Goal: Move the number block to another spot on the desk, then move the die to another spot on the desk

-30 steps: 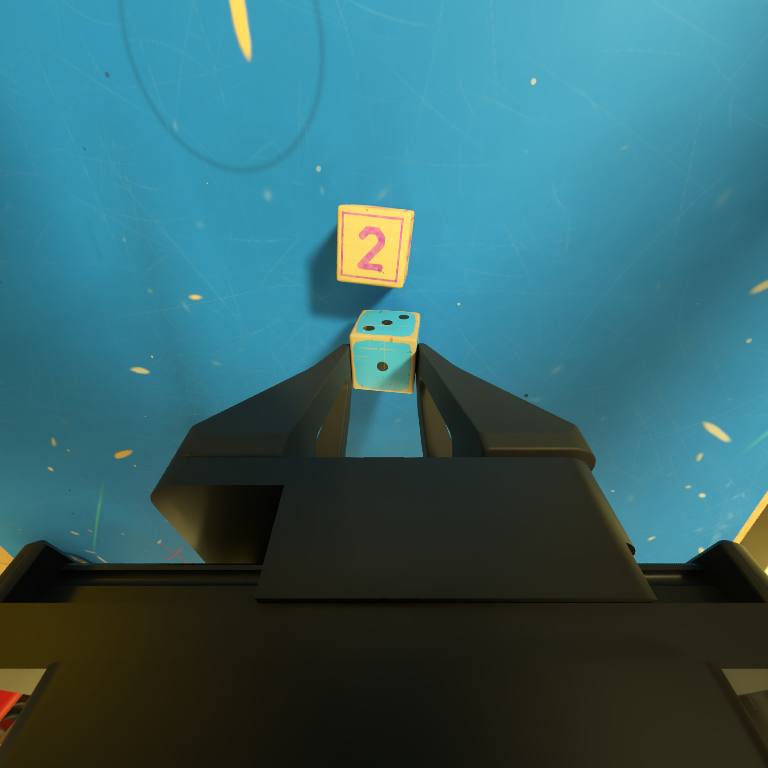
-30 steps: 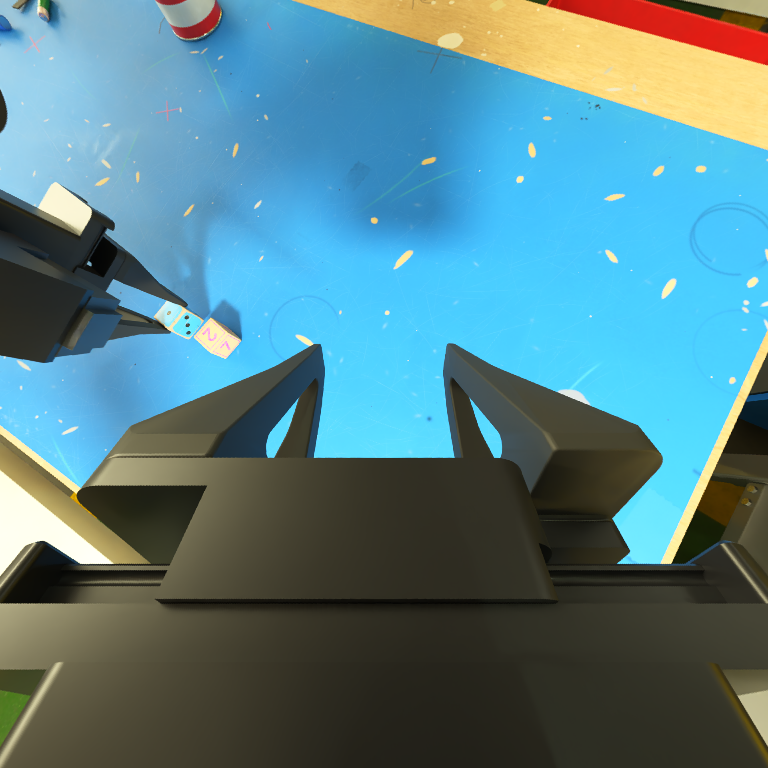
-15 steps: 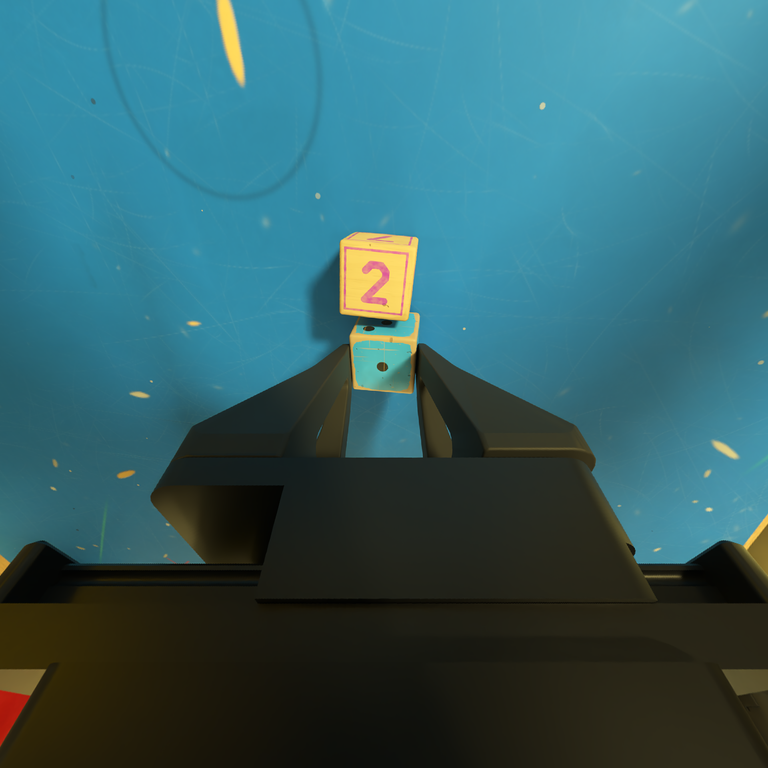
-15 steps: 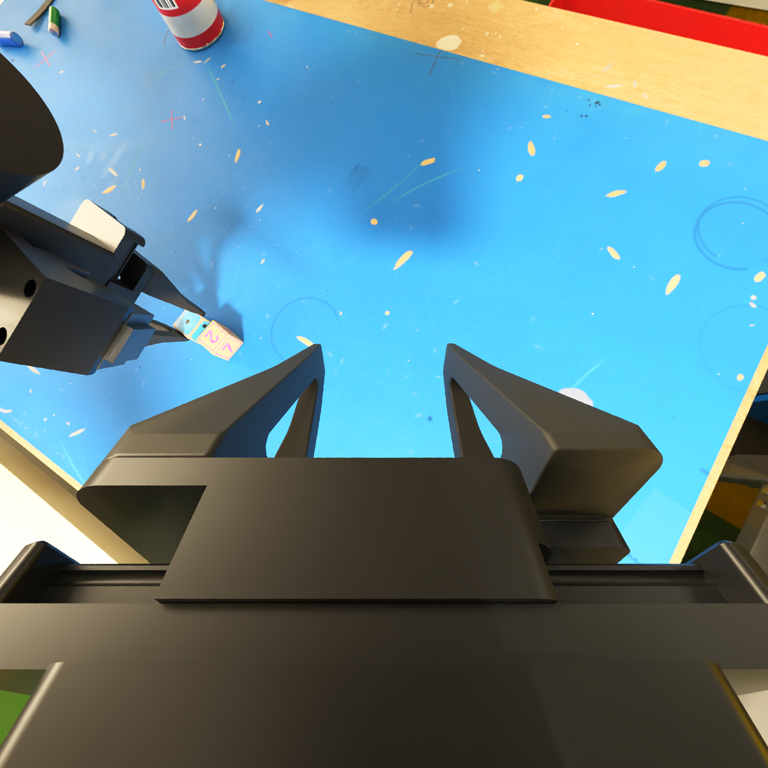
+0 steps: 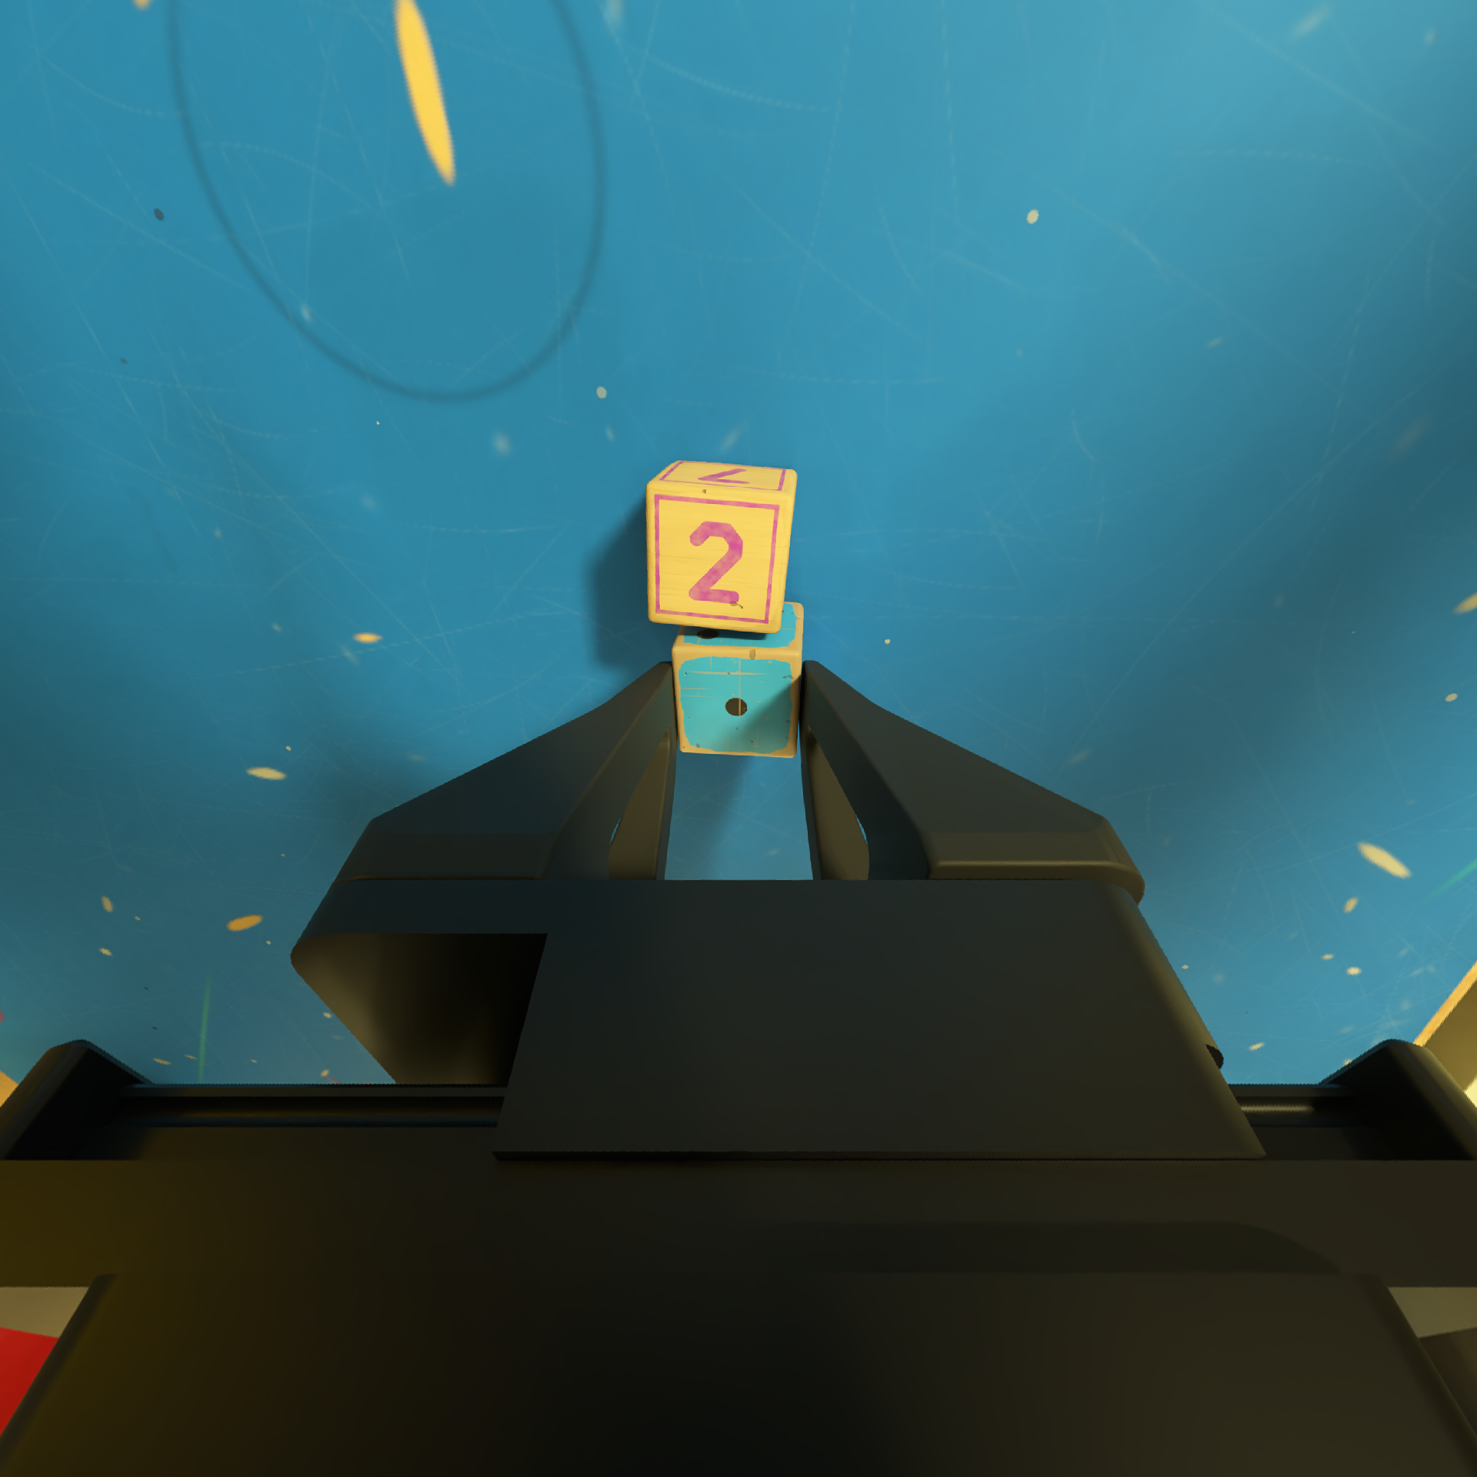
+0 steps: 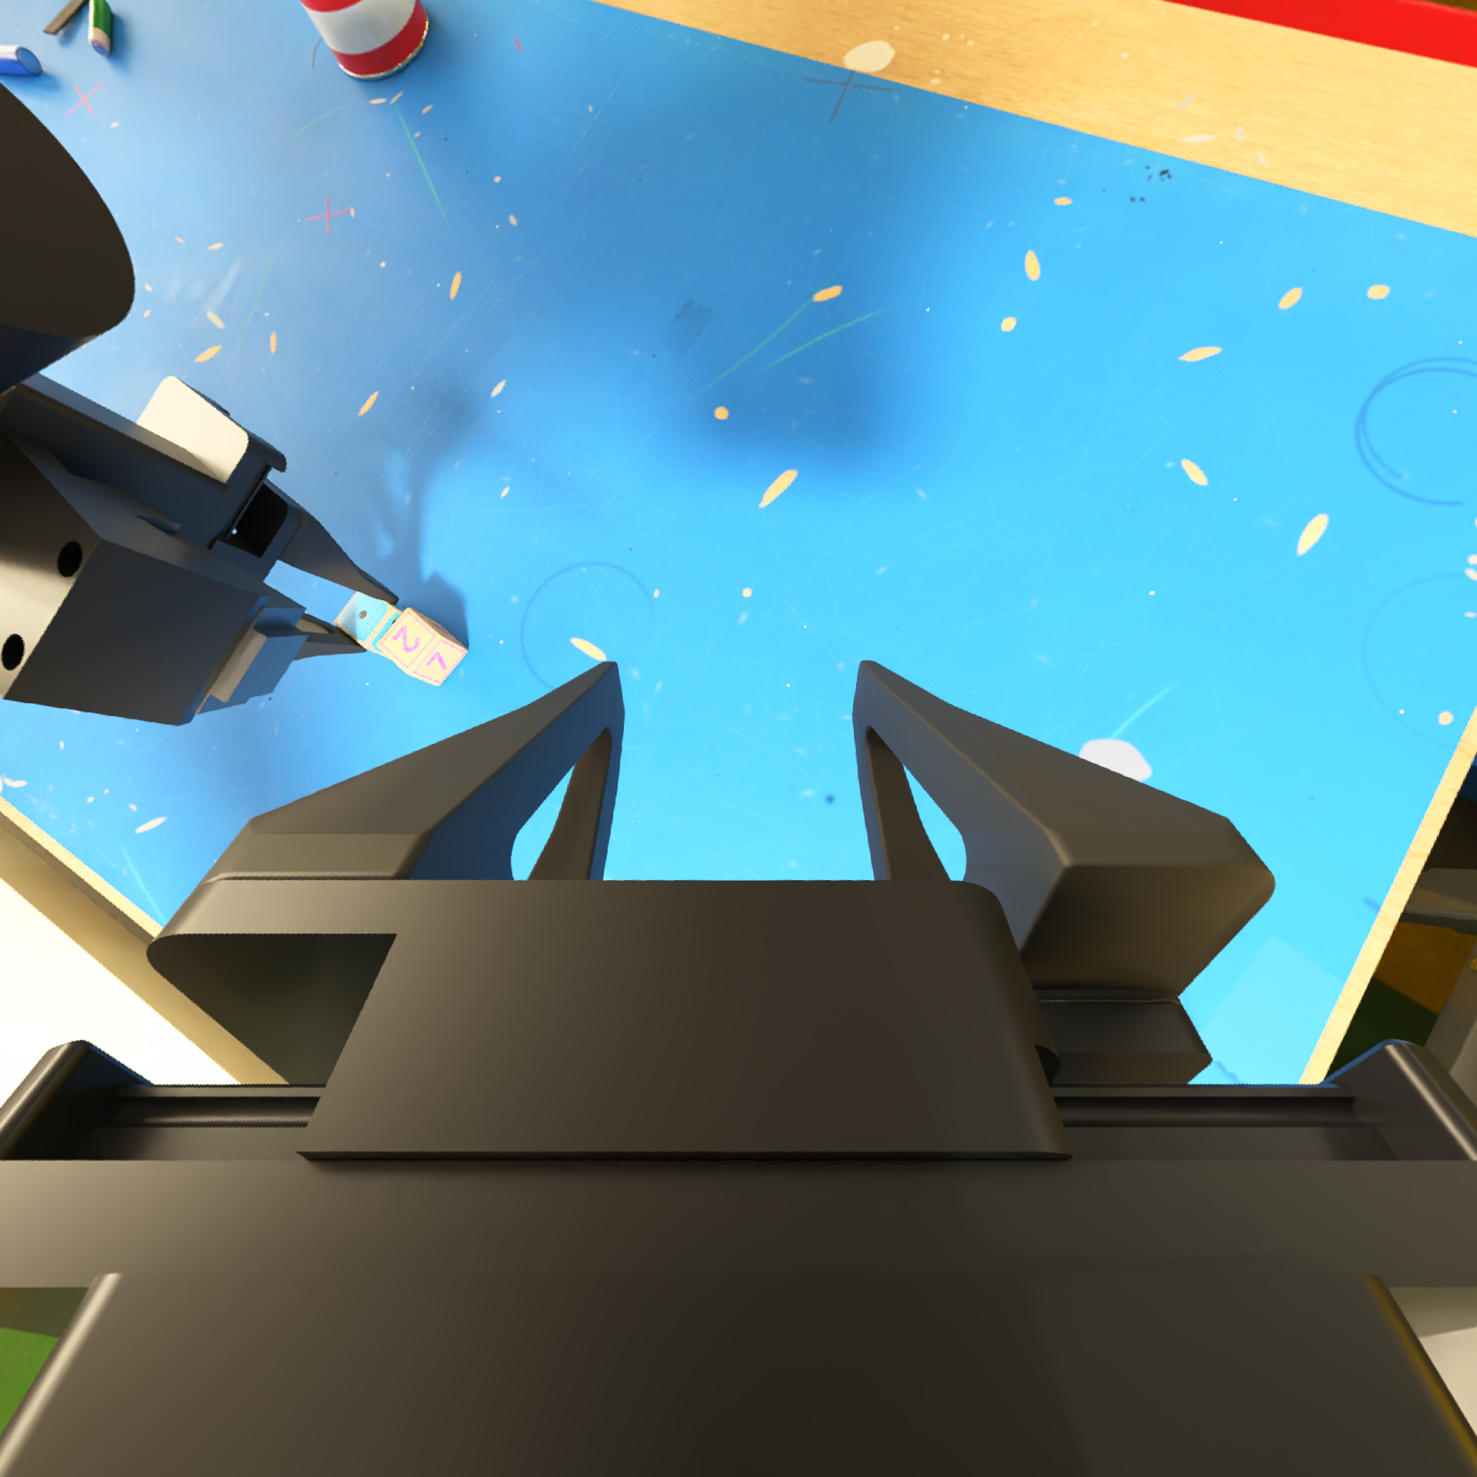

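A light blue die with black pips (image 5: 735,707) is pinched between the fingers of my left gripper (image 5: 737,673), which is shut on it low over the blue desk mat (image 5: 1119,400). The yellow number block with pink markings (image 5: 715,551) stands on the mat directly ahead, against the die's far side and hiding most of that side. In the right wrist view, the left gripper (image 6: 372,625) holds the die (image 6: 361,619) against the number block (image 6: 420,647). My right gripper (image 6: 735,667) is open and empty, above the mat to the right of them.
A red and white can (image 6: 368,32) and pencils (image 6: 100,24) lie at the mat's far left. A wooden desk strip (image 6: 1119,96) borders the far side, with a red object (image 6: 1359,20) beyond. The mat's edges run near left (image 6: 80,871) and right (image 6: 1391,903).
My left gripper has carried the die forward toward the number block. The gap between them has closed, and the block now covers most of the die's far side. The right gripper has stayed open.
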`<action>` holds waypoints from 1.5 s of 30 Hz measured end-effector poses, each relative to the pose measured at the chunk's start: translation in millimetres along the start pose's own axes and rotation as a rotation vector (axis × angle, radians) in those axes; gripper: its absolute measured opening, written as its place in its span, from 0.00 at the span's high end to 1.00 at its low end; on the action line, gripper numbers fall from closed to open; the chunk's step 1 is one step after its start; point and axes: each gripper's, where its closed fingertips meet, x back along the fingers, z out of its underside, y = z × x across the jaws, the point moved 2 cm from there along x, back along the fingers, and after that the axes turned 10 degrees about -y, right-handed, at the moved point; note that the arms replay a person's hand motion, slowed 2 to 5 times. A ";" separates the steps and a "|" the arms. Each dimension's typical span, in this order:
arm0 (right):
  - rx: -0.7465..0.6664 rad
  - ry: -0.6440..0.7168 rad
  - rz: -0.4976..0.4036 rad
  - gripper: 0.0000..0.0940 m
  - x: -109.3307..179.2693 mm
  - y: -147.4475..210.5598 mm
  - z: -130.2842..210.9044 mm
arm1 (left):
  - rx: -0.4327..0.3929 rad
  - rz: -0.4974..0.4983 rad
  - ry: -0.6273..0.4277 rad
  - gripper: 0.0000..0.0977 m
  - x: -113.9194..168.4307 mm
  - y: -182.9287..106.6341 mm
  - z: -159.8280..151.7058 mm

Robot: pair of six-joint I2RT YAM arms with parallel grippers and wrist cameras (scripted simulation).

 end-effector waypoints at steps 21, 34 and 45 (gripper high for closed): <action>-0.015 0.013 0.004 0.47 0.0 -4.2 3.8 | -0.035 0.033 -0.002 0.73 -1.4 -0.6 -3.7; -0.027 0.014 0.003 0.47 0.4 -6.0 5.4 | -0.054 0.041 -0.021 0.60 -8.3 -0.9 -3.8; -0.025 0.016 0.001 0.47 0.6 -6.5 6.4 | -0.025 -0.029 -0.124 0.65 29.8 12.0 -5.6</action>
